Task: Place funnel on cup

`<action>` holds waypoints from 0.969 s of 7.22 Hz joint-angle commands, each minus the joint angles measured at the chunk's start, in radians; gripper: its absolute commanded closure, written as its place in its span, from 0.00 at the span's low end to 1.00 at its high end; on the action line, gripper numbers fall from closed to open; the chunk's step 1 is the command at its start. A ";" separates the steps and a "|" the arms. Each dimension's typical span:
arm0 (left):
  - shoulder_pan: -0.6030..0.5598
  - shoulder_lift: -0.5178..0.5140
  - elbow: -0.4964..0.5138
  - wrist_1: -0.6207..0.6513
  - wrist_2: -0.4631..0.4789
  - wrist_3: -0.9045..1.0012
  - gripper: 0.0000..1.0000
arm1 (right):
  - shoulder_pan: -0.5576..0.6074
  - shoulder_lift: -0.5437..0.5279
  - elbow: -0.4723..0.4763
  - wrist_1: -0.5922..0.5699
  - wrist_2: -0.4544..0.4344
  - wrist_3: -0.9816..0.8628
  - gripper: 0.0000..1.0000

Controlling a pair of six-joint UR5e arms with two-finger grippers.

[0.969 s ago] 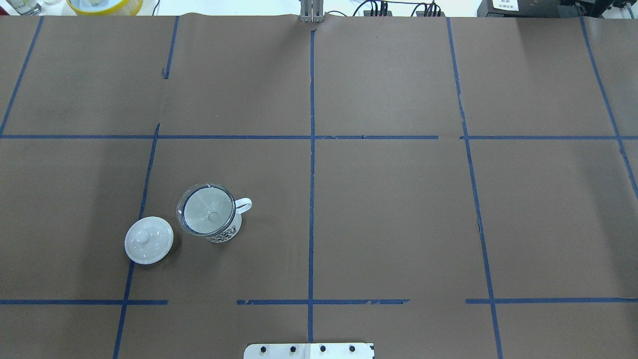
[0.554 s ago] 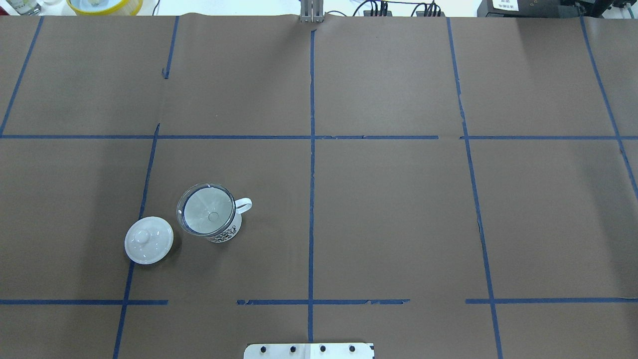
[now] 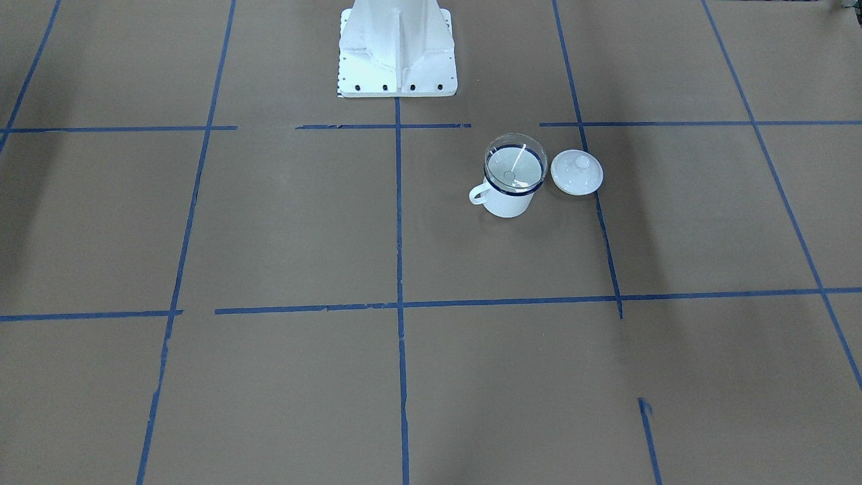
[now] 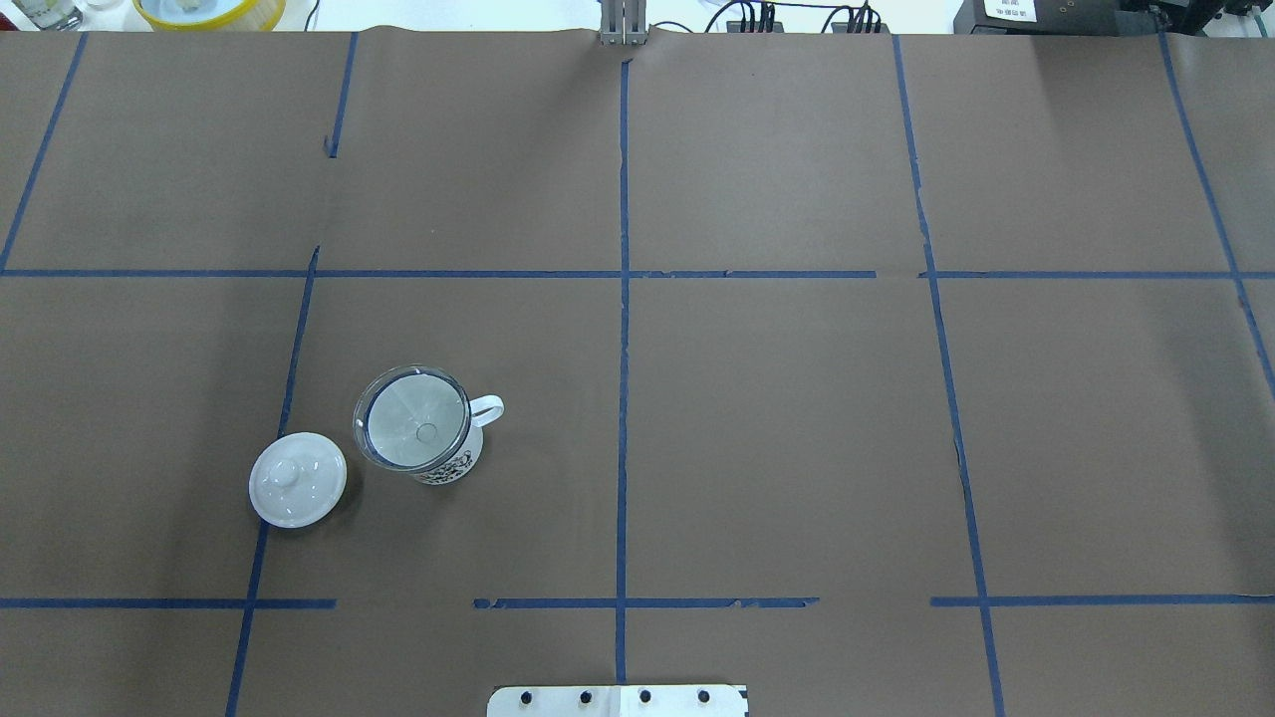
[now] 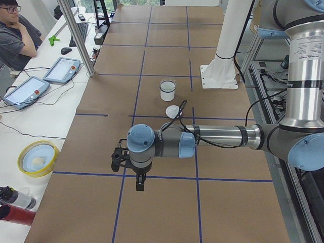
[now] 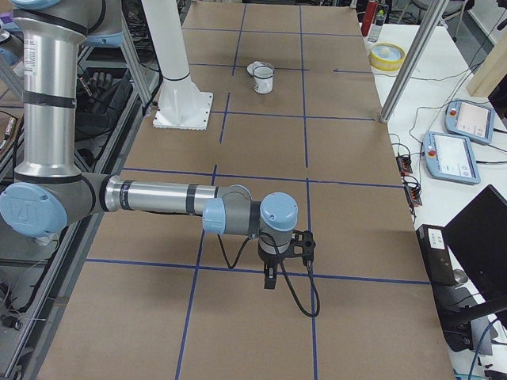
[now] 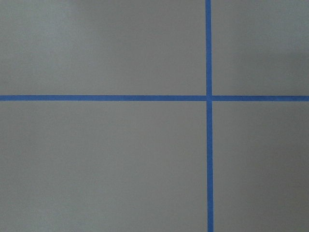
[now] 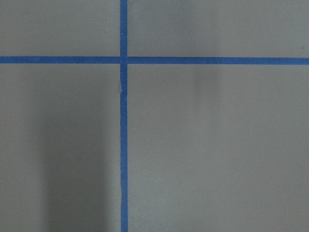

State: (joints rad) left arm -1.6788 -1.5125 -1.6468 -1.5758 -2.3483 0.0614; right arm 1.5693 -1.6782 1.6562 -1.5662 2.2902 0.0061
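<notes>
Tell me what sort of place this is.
Most likely a robotics lab. A robot arm reaches over a paper-covered table marked with a blue tape grid. Teach pendants lie on the side bench, with a person beside it.

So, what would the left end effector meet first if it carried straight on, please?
Probably the bare table near a blue tape crossing; the left end effector points down, far from the cup.

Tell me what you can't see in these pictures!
- Funnel spout's tip: overhead view, sunk inside the cup.
- Cup's dark print: overhead view, too small to read.
- Left hand, right hand: side views only, too small to tell open or shut.
</notes>
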 commanded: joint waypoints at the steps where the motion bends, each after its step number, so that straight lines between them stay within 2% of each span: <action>1: 0.002 0.002 -0.008 -0.004 0.001 0.000 0.00 | 0.000 0.000 0.000 0.000 0.000 0.000 0.00; 7: 0.002 0.003 -0.048 -0.001 0.000 -0.002 0.00 | 0.000 0.000 -0.001 0.000 0.000 0.000 0.00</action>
State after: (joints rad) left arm -1.6766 -1.5101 -1.6915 -1.5772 -2.3485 0.0598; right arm 1.5693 -1.6782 1.6557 -1.5662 2.2902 0.0062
